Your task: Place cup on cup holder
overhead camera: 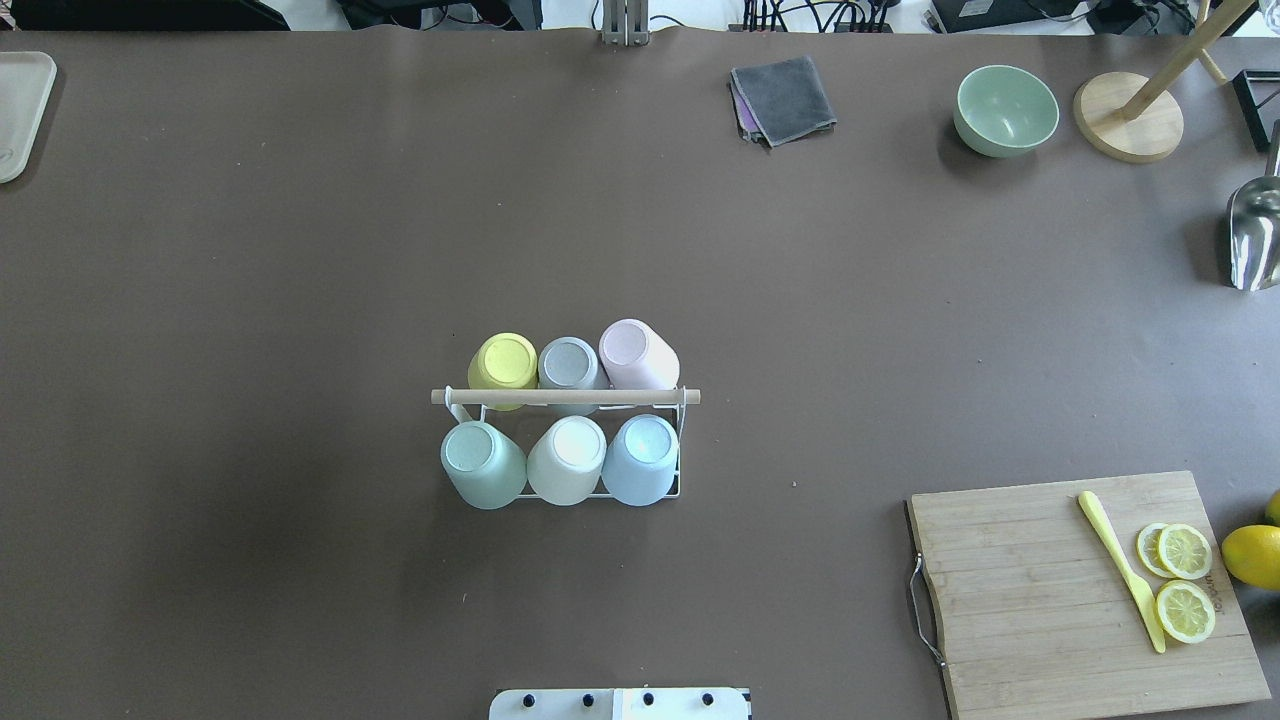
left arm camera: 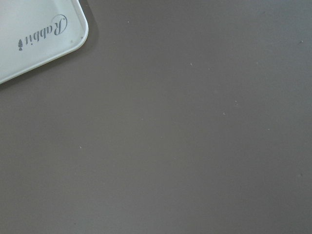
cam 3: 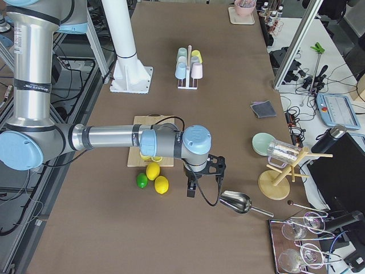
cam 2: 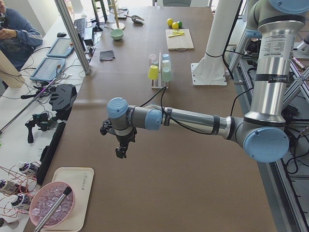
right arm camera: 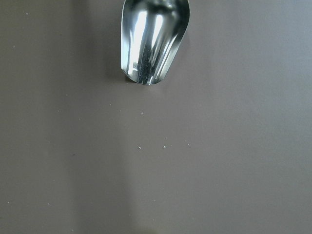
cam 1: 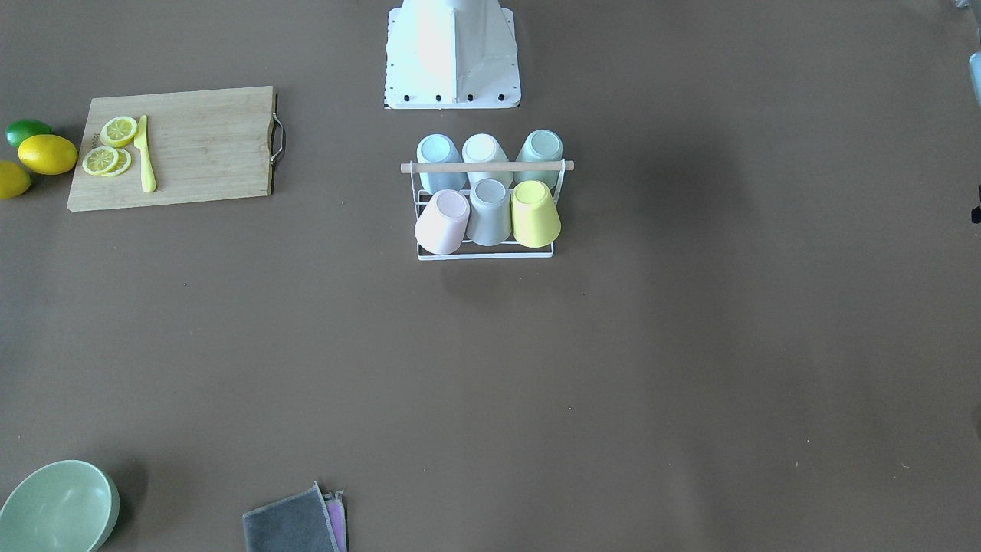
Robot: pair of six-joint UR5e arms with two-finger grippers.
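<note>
The cup holder (overhead camera: 565, 397), a white wire rack with a wooden rod on top, stands mid-table and carries several upturned cups. On its far side are a yellow cup (overhead camera: 503, 360), a grey cup (overhead camera: 570, 363) and a pink cup (overhead camera: 635, 353). On its near side are green, white and blue cups. The rack also shows in the front view (cam 1: 487, 165). My left gripper (cam 2: 119, 152) hangs above bare table far from the rack, near a white tray (left arm camera: 34, 39). My right gripper (cam 3: 191, 191) hangs by a metal scoop (right arm camera: 152, 39). I cannot tell whether either is open or shut.
A wooden cutting board (overhead camera: 1050, 600) with lemon slices and a yellow knife lies at the near right, with whole lemons (overhead camera: 1255, 555) beside it. A green bowl (overhead camera: 1005, 110), folded cloths (overhead camera: 782, 98), a wooden stand base (overhead camera: 1128, 118) and the scoop (overhead camera: 1255, 235) sit at the far right.
</note>
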